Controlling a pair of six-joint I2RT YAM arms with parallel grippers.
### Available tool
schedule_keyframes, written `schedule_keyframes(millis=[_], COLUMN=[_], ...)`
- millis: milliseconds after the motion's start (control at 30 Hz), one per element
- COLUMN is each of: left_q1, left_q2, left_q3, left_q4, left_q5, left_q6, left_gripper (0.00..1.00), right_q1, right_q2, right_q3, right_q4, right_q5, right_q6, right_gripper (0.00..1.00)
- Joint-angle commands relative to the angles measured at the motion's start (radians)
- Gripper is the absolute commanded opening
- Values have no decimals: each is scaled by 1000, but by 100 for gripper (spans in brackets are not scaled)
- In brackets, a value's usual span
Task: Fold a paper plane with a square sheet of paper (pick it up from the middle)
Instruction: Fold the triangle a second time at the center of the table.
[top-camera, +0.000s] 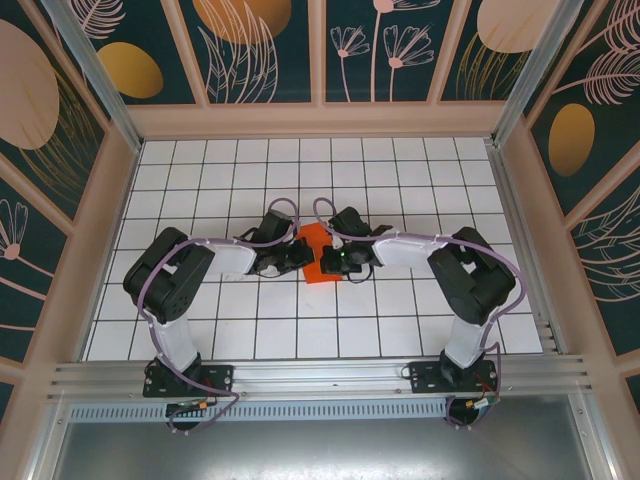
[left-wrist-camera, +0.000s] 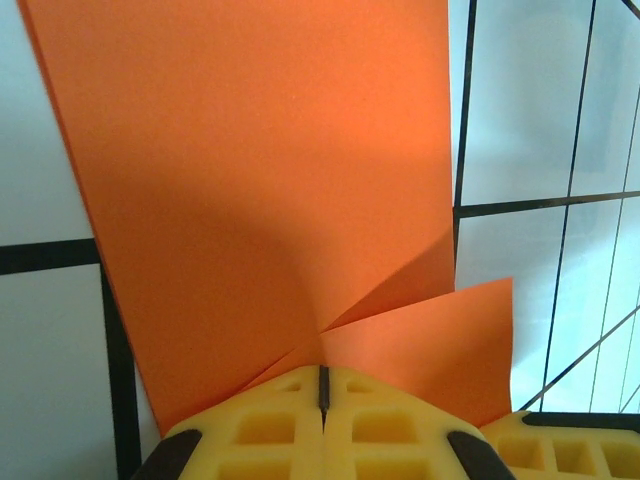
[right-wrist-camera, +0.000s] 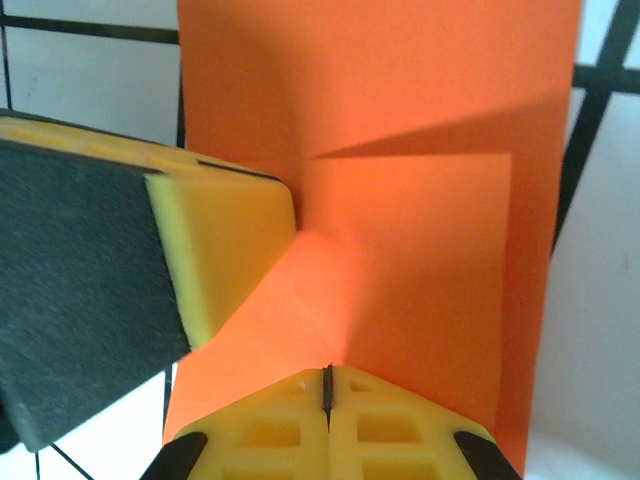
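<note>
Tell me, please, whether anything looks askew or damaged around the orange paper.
Nothing stands out. The sheet of paper is partly folded and puckers where the left gripper and right gripper pinch it; no tears are visible.

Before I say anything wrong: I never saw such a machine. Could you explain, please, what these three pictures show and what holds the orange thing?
It is a robot with two arms on a white tiled table. The wide picture looks down from above; the other two come from a camera on each wrist. The yellow blocks are gripper fingers. An orange square sheet of paper, partly folded, is in the middle. The left gripper and the right gripper are shut and seem to pinch it.
</note>
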Motion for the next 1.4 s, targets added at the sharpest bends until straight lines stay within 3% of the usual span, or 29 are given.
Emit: schedule_keyframes(millis=[0, 533, 1367], left_q1=[-9, -9, -8], left_q2=[43, 53, 64], left_q3=[-39, -50, -58], left_q4=[-87, -124, -172], left_q5=[-61, -106, -169], left_q6=[-12, -21, -40], left_gripper=[0, 0, 0], right_q1=[9, 4, -56], right_q2=[33, 61, -88], right_q3=[42, 48, -188], right_q4=[-30, -122, -156], right_q5=[19, 47, 40], right_q6=[5, -95, -170], right_gripper=[0, 0, 0])
